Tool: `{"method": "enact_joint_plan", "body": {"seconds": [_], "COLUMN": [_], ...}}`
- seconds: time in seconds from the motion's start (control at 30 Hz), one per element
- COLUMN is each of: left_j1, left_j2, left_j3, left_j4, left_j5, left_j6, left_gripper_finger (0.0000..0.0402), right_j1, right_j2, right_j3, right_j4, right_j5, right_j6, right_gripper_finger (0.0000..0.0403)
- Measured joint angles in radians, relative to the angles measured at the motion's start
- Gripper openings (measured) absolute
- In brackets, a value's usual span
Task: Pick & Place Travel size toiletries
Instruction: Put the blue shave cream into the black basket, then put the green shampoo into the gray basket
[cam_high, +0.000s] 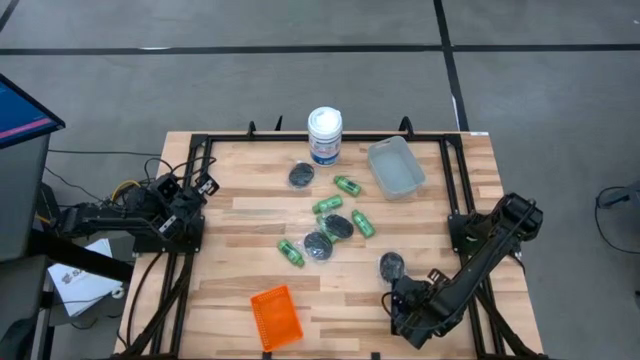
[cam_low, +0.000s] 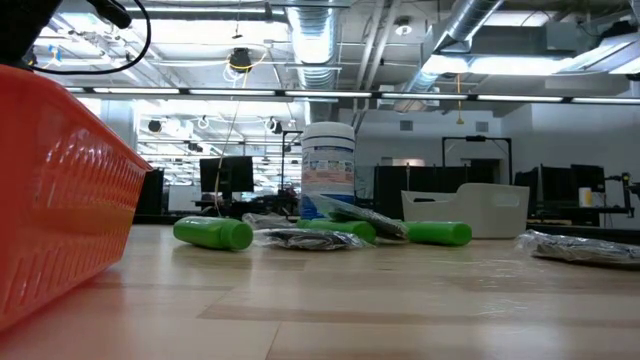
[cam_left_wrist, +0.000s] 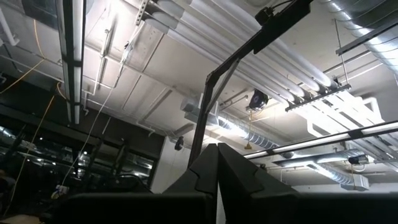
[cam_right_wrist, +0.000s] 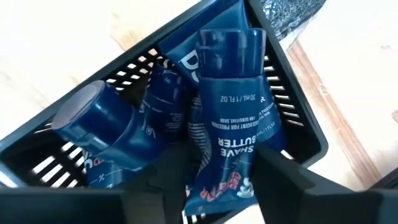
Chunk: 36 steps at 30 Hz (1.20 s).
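Observation:
Green bottles (cam_high: 348, 185) (cam_low: 212, 233) and dark wrapped pucks (cam_high: 318, 245) (cam_low: 300, 238) lie flat around the table's middle. My right gripper (cam_high: 405, 300) (cam_right_wrist: 221, 180) hangs over a black slatted tray (cam_right_wrist: 298, 118) near the table's near right corner. Several dark blue tubes (cam_right_wrist: 99, 124) lie in that tray. The gripper is letting go of one more dark blue tube (cam_right_wrist: 227, 99). My left gripper (cam_high: 195, 190) (cam_left_wrist: 217, 186) waits at the table's left edge, shut, with its wrist view facing the ceiling. My right gripper opens around the dark blue tube across its width near the flat crimped end (cam_right_wrist: 221, 177), one finger beside each long edge. The fingers (cam_right_wrist: 283, 177) come from above, pointing down. The tube's cap end (cam_right_wrist: 230, 43) lies over the other tubes in the tray.
A tall white canister (cam_high: 325, 135) (cam_low: 328, 170) and a clear tray (cam_high: 395, 165) (cam_low: 480, 210) stand at the far side. An orange tray (cam_high: 275, 318) (cam_low: 60, 180) sits at the near edge. One puck (cam_high: 391, 265) lies just beyond my right gripper. Bare wood shows at the left.

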Motion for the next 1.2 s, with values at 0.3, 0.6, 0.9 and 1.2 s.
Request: {"method": "enact_joint_plan", "body": {"seconds": [0.3,0.6,0.9,1.2], "left_j1": [0.000,0.000,0.000,0.000], "left_j2": [0.000,0.000,0.000,0.000], "left_j3": [0.000,0.000,0.000,0.000], "left_j4": [0.000,0.000,0.000,0.000], "left_j5": [0.000,0.000,0.000,0.000], "left_j6": [0.000,0.000,0.000,0.000], "left_gripper_finger": [0.0001,0.0001,0.0001,0.0001], "right_j1": [-0.007,-0.059,-0.310,-0.571], "right_j2": [-0.110,-0.170,-0.151,-0.119], "right_j3": [0.000,0.001,0.001,0.001], "right_j4": [0.000,-0.034,-0.038,-0.014], "right_j5": [0.015,0.243,0.320,0.272], "right_j6": [0.010,0.027,-0.131,-0.371], "right_gripper_finger": [0.0199,0.0154,0.0150,0.0275]}}
